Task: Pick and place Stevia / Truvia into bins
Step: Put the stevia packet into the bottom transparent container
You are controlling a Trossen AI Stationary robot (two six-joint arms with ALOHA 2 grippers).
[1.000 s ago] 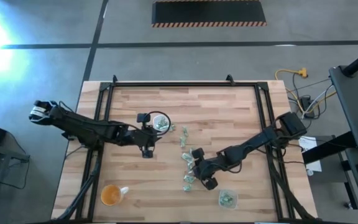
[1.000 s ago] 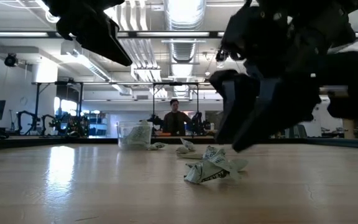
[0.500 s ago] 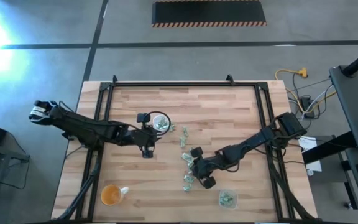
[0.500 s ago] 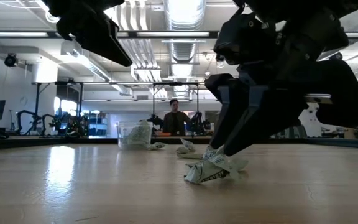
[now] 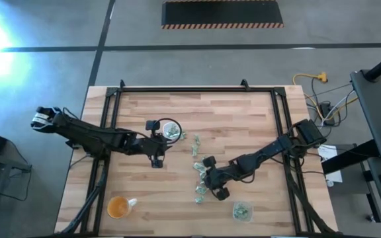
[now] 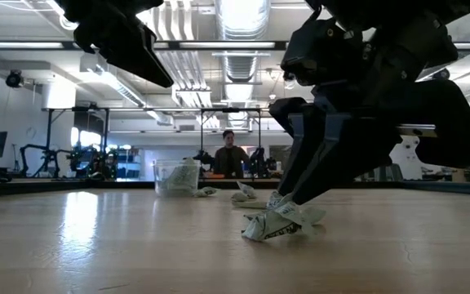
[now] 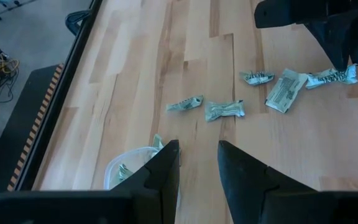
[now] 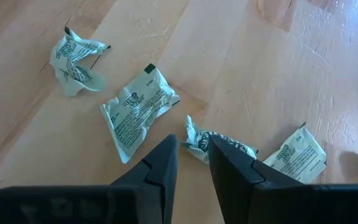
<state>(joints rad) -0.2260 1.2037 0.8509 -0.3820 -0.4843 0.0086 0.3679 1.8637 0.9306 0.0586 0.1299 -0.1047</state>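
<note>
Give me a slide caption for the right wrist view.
Right claw closing around a crumpled Stevia packet on the wooden table.

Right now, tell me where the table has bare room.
Bare wood: the far strip behind the clear cup, and the near stretch between the orange cup and the packets. Crowded: mid-table, where the right gripper works; the left gripper hovers beside the cup.

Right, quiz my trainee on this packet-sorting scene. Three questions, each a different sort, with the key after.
1. True or false: both clear squarish plastic cups already hold pale green-and-white paper packets.
2. The right gripper hangs over: A) loose packets on the wooden table; B) a clear cup; C) the table's edge.
3. Which gripper has open fingers beside a clear cup, holding nothing?
Key: 1 true; 2 A; 3 the left gripper.
</note>
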